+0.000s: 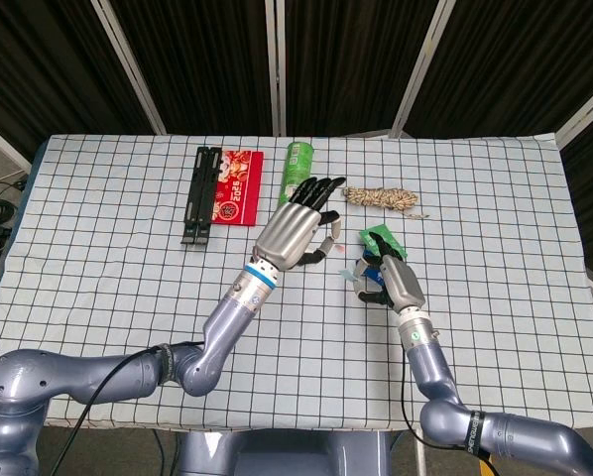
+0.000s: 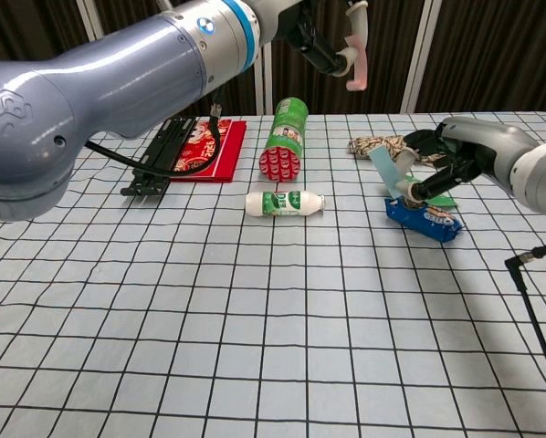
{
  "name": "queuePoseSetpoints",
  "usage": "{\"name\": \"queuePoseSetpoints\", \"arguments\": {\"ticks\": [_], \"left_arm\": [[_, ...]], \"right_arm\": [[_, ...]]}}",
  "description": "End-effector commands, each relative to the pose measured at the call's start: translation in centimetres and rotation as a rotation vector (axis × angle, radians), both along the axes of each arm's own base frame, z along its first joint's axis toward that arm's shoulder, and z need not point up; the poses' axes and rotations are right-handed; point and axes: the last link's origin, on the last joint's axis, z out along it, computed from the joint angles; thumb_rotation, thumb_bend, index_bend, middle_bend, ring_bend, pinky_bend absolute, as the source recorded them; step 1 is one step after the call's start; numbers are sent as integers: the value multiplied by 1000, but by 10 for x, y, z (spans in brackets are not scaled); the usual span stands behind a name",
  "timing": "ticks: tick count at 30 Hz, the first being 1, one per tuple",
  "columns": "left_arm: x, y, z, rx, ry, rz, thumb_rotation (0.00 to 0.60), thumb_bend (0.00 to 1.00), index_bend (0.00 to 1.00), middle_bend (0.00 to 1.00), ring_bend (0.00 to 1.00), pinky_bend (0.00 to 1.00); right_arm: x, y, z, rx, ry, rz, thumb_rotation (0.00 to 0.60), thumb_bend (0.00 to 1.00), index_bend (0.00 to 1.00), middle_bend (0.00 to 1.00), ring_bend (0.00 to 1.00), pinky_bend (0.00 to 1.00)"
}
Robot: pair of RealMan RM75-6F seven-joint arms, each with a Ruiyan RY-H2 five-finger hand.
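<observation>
While left hand (image 1: 298, 226) hovers raised, right hand (image 2: 469, 155) hangs lower, over blue packet (image 2: 425, 217).

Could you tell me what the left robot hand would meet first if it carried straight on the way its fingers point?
Nothing on the table: the left robot hand is raised and points nearly level, so it would pass over the green cylindrical can.

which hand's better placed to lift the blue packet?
Right. The right robot hand is already over the blue packet, a pale strip at its fingertips. The left robot hand hangs raised above the small white bottle, holding nothing.
</observation>
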Motion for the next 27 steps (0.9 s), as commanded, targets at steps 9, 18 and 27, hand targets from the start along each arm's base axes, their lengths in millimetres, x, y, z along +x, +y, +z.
{"name": "queuePoseSetpoints", "arguments": {"ticks": [9, 18, 27], "left_arm": [[-39, -2, 29, -10, 20, 67, 600, 571, 867, 0, 0, 0], [-89, -7, 45, -79, 136, 153, 600, 0, 0, 0, 0, 0], [-117, -12, 80, -3, 135, 178, 600, 0, 0, 0, 0, 0]], "right_arm": [[-12, 10, 1, 2, 72, 31, 600, 431, 623, 14, 0, 0], [-22, 18, 11, 30, 181, 99, 600, 0, 0, 0, 0, 0], [-34, 22, 46, -88, 301, 205, 600, 0, 0, 0, 0, 0]]}}
